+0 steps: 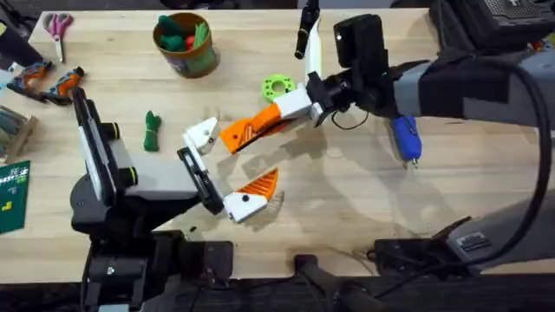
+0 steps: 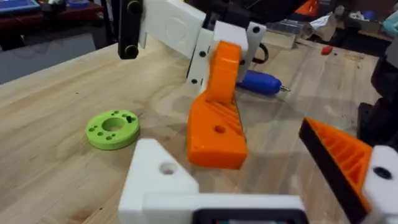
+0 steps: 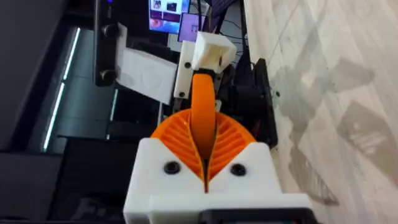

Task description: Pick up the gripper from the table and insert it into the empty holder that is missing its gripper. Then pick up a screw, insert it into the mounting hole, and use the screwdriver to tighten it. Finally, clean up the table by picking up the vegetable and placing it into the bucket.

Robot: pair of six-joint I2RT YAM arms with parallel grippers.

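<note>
The orange gripper [image 1: 245, 130] is clamped between the pads of my right end effector [image 1: 290, 111], its free end hanging just short of the white holder [image 1: 203, 135] on my left end effector [image 1: 224, 169], whose fingers stand apart. If I arrive tilted, it could jam or twist out of my pinch and drop onto the tabletop [image 1: 347, 191]. The screwdriver [image 1: 405, 139] lies to the right of my right end effector.

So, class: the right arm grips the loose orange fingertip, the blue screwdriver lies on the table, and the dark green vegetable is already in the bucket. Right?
One slip: the overhead view shows the vegetable lying on the table, apart from the bucket. The right gripper does hold the orange gripper; the screwdriver lies on the table.
</note>
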